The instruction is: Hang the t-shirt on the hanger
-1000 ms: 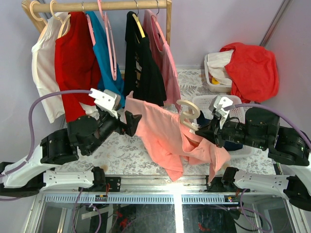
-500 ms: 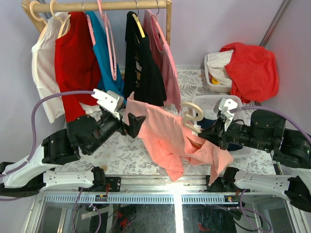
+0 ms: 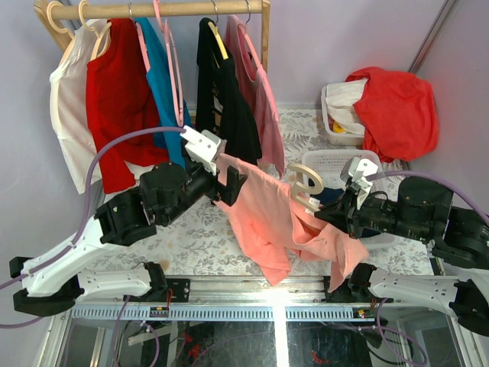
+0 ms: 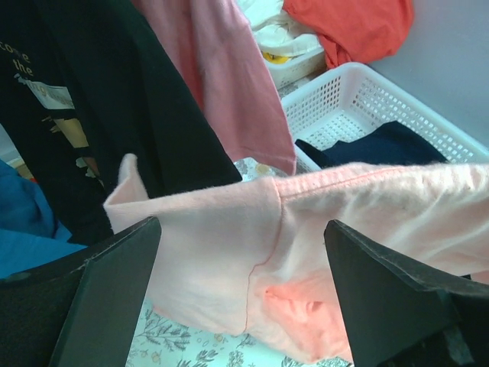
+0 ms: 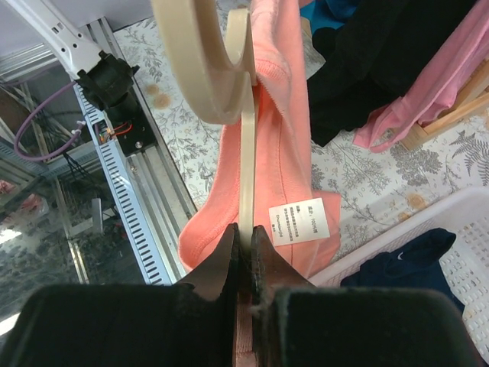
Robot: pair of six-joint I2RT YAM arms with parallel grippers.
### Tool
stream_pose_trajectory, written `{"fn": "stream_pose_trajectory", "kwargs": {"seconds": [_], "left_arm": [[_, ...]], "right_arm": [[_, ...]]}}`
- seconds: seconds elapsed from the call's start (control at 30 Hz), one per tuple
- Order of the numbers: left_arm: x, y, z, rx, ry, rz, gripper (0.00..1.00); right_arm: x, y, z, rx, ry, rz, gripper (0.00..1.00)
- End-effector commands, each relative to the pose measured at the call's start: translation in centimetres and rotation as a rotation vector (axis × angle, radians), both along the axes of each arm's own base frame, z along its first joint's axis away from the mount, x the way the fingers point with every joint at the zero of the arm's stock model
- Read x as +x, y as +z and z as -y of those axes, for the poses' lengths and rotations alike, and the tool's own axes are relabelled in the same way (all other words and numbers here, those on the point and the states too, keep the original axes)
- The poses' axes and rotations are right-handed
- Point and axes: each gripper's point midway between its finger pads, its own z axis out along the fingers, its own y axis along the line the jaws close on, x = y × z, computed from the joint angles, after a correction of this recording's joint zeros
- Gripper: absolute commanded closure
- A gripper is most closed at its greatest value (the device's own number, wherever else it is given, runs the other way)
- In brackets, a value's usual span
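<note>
The salmon t-shirt (image 3: 263, 218) hangs draped over the cream hanger (image 3: 307, 183), its hook sticking up through the neck. My right gripper (image 3: 332, 212) is shut on the hanger's flat bar (image 5: 246, 160) just below the hook, with the t-shirt's collar (image 5: 284, 130) and white label beside it. My left gripper (image 3: 229, 186) stands open at the shirt's left shoulder. In the left wrist view the sleeve and its seam (image 4: 229, 229) lie between and beyond the wide-apart fingers (image 4: 114, 294), not pinched. The hanger's arms are hidden under the cloth.
A wooden clothes rail (image 3: 164, 9) at the back carries white, red, blue, black (image 3: 225, 103) and pink garments. A white basket (image 3: 325, 162) with dark navy cloth sits behind the hanger. Another basket (image 3: 336, 126) holds a bright red shirt (image 3: 397, 107).
My left arm has swung right and toward the rack, its open gripper following the shirt's shoulder. The right arm with the hanger has drifted slightly right.
</note>
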Motion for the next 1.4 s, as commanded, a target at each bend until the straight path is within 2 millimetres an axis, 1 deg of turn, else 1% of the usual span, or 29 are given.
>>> {"fn": "stream_pose_trajectory", "kwargs": {"seconds": [0.0,0.1,0.17,0.3,0.4,0.53,0.73,0.83,0.9,1.07,1.13,1.2,1.27,1.33,1.37], "left_arm": [[0.7,2.1,0.5,-0.131,-0.029,0.03,0.13],[1.1,1.5,-1.5,-0.186,0.04,0.03,0.15],[1.2,1.0,-2.5,-0.21,0.072,0.022,0.15],[0.9,0.4,-3.6,-0.261,0.098,-0.003,0.14],[0.3,0.1,-3.9,-0.301,0.086,-0.011,0.12],[0.0,-1.2,-4.1,-0.303,0.088,-0.032,0.13],[-0.4,-2.2,-4.5,-0.307,0.081,-0.039,0.16],[0.0,-2.8,-4.4,-0.289,0.092,-0.036,0.28],[0.4,-3.2,-4.4,-0.276,0.113,-0.037,0.39],[1.5,-3.3,-5.5,-0.256,0.2,-0.031,0.83],[1.8,-2.9,-6.3,-0.258,0.241,-0.024,0.93],[1.9,-2.3,-6.9,-0.264,0.267,-0.012,0.99],[1.8,-2.0,-7.4,-0.263,0.278,-0.005,1.0],[1.7,-1.8,-7.7,-0.269,0.278,0.002,0.97],[1.6,-1.9,-7.8,-0.274,0.28,0.003,0.91]], "right_arm": [[-0.1,1.2,0.2,0.043,-0.005,0.022,1.0],[-0.1,1.3,0.5,0.041,-0.01,0.03,1.0],[-0.1,1.3,0.6,0.037,-0.009,0.029,1.0],[-0.1,1.7,0.8,0.047,-0.017,0.035,1.0],[-0.1,1.9,0.9,0.055,-0.019,0.038,1.0],[0.0,2.0,0.8,0.052,-0.022,0.037,1.0],[0.1,2.3,0.4,0.058,-0.017,0.04,1.0],[0.1,2.7,0.2,0.065,-0.007,0.043,1.0],[0.1,3.0,0.0,0.066,-0.004,0.042,1.0],[0.3,3.3,-0.3,0.058,-0.008,0.038,1.0],[0.4,3.2,-0.2,0.055,-0.012,0.037,1.0],[0.4,3.1,-0.2,0.053,-0.015,0.035,1.0],[0.5,3.1,-0.2,0.051,-0.018,0.034,1.0],[0.5,3.2,-0.2,0.051,-0.018,0.037,1.0],[0.5,3.3,-0.2,0.052,-0.018,0.037,1.0]]}}
